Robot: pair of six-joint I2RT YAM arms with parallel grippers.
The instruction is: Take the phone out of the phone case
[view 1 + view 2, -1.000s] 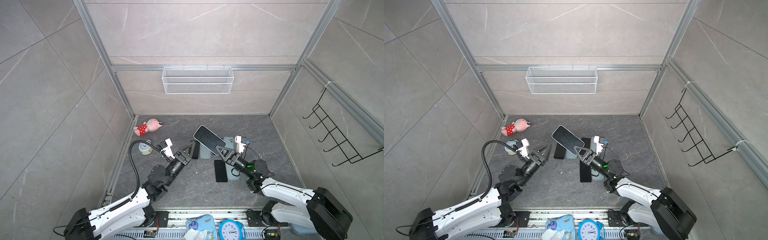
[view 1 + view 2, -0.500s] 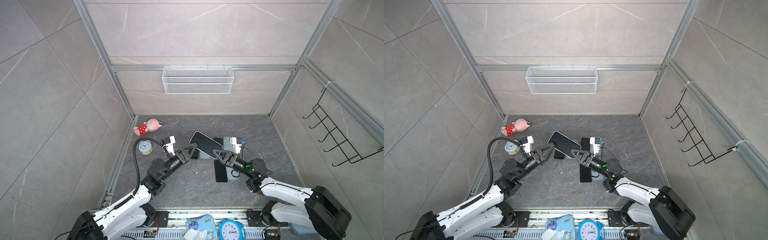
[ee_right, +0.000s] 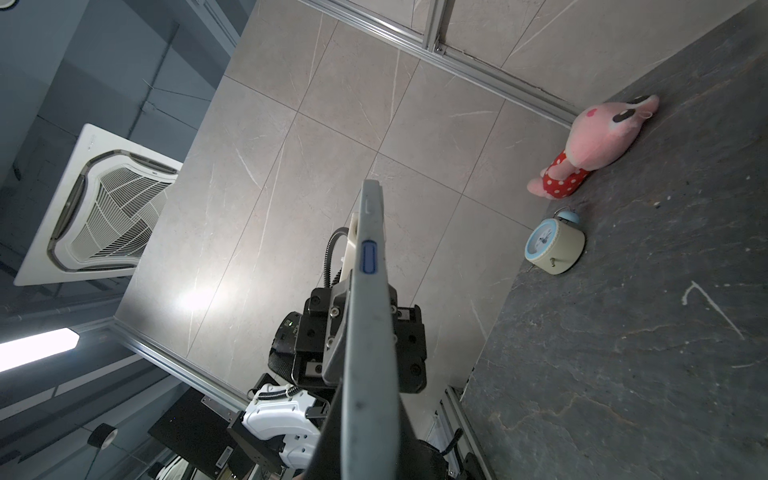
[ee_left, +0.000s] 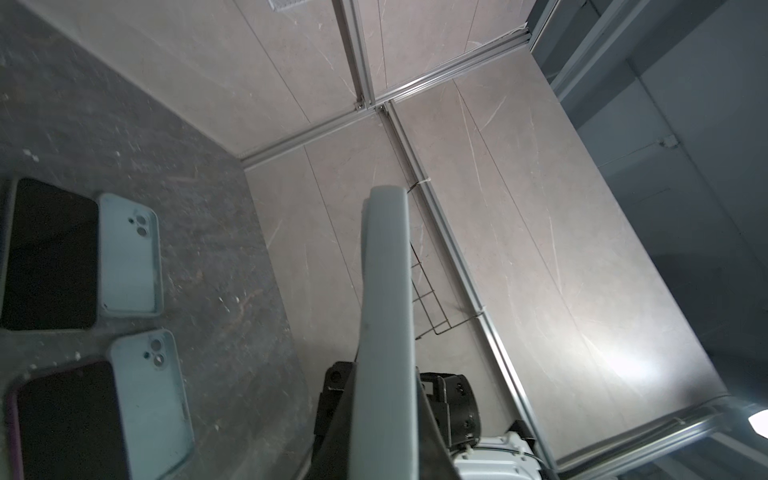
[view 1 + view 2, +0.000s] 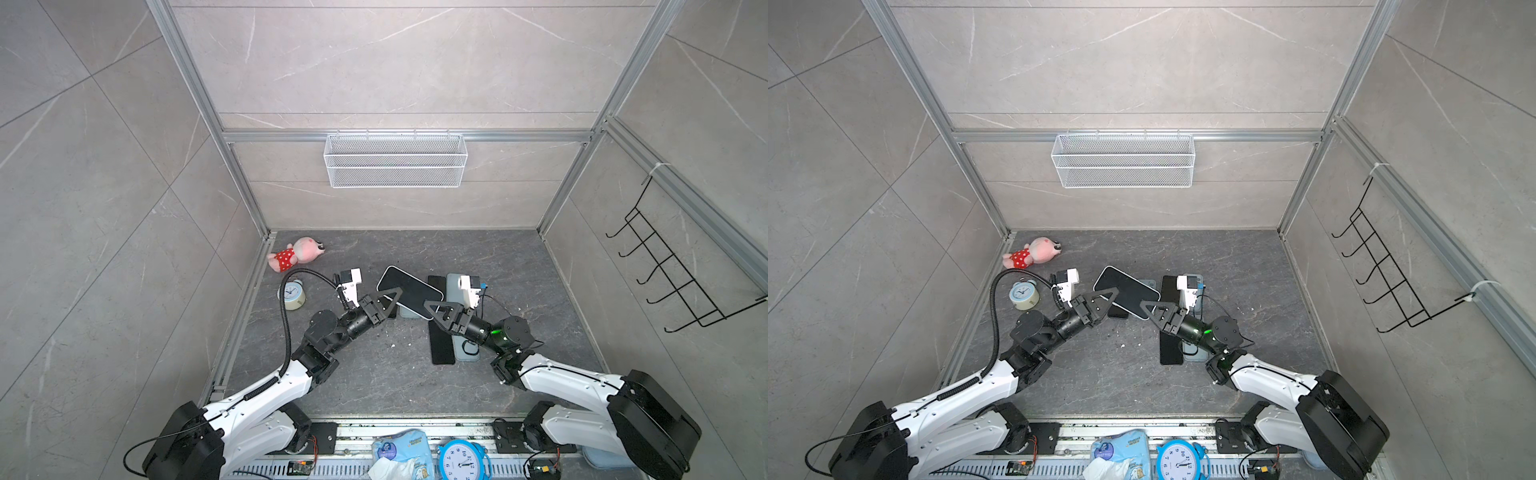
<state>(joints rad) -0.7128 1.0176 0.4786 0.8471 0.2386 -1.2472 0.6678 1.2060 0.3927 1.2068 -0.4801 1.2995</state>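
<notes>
Near mid-frame in both top views, the glossy black-screened phone (image 5: pixel 409 286) wears a matte pale blue-grey case (image 4: pixel 384 291); its side button (image 3: pixel 368 257) is a stronger blue. The stone-look floor (image 5: pixel 498 257) is dark grey with pale veins and white flecks. At its upper left, the soft plush toy (image 5: pixel 296 255) is pink, its dress red with white dots. The round alarm clock (image 5: pixel 291 293) is cream with a light blue face. The wire mesh basket (image 5: pixel 395 160) is white, and the wire hook rack (image 5: pixel 673 270) at right is black.

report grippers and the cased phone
Left gripper shut on cased phone, right gripper shut on opposite end. Phone not out yet, held aloft. Spare phones, cases on table below.
</notes>
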